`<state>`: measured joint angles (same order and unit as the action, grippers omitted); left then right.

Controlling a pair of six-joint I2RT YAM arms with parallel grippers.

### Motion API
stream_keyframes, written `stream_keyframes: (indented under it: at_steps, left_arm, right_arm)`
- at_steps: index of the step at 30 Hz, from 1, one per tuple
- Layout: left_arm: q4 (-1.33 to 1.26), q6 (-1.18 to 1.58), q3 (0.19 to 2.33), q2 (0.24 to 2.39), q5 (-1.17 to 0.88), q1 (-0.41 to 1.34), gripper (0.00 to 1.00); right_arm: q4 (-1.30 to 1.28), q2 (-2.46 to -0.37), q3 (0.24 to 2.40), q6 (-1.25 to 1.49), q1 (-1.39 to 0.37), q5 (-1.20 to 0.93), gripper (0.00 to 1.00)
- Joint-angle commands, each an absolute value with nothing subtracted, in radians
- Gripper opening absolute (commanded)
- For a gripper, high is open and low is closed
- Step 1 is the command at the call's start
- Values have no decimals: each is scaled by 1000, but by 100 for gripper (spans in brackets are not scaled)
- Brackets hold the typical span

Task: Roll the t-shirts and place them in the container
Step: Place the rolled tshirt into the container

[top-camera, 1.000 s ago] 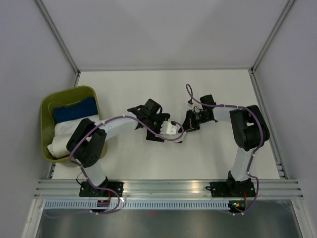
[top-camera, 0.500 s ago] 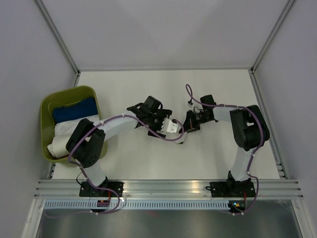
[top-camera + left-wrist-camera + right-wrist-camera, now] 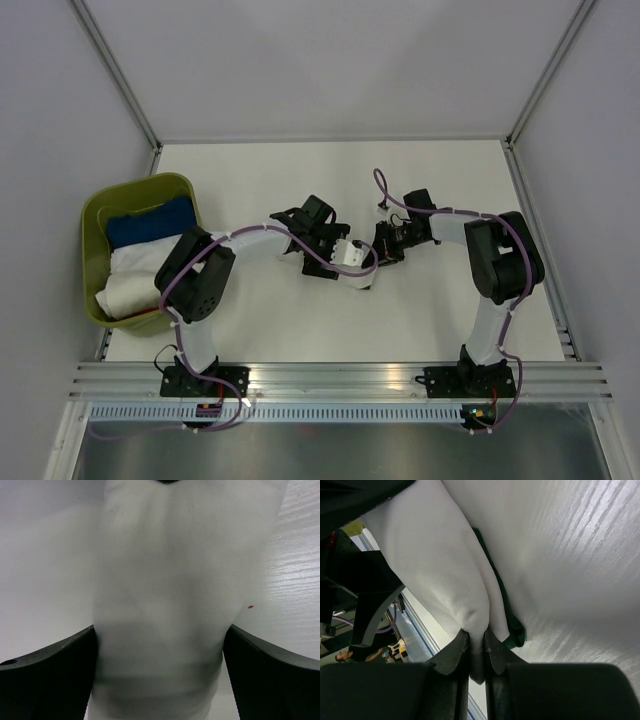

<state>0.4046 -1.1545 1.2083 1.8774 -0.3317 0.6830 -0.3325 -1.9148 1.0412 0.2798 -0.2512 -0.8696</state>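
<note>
1. Top view: your white t-shirt (image 3: 347, 256) is a small bundle mid-bench, well right of the green bin (image 3: 95, 215). The left tool (image 3: 338, 252) is on its bin side and the right tool (image 3: 385, 245) on the side away from the bin.
2. You can't read either grip from up there. The left wrist cam shows both fingers (image 3: 45, 680) spread wide and pressed against the white cloth, which fills the gap.
3. The right wrist cam shows that tool nearly closed, pinching a fold of the white shirt. Here you see the shirt's dark green edge, peeking out under the white cloth.
4. Only the top view shows the bin's contents: a blue bundle (image 3: 150, 222) and two white bundles (image 3: 130, 285). The left arm's elbow sits at the bin's right rim.
5. Bare bench (image 3: 430, 310) stretches right of the bin, towards both the back wall and the near rail.
</note>
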Motion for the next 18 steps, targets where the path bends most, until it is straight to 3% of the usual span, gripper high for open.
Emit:
stream_keyframes:
  at_steps: [1, 8, 13, 18]
  left_arm:
    - [411, -1141, 1166, 1888, -313, 684, 100]
    - [535, -1154, 1137, 1881, -385, 684, 100]
    - [615, -1189, 1108, 1882, -414, 686, 96]
    - [614, -1145, 1077, 1882, -399, 684, 65]
  right_arm:
    - [-376, -1905, 1077, 239, -247, -850, 18]
    - [-436, -1875, 1121, 249, -207, -825, 44]
    - [-526, -1810, 1157, 213, -160, -779, 52]
    - [-563, -1729, 1169, 192, -134, -730, 52]
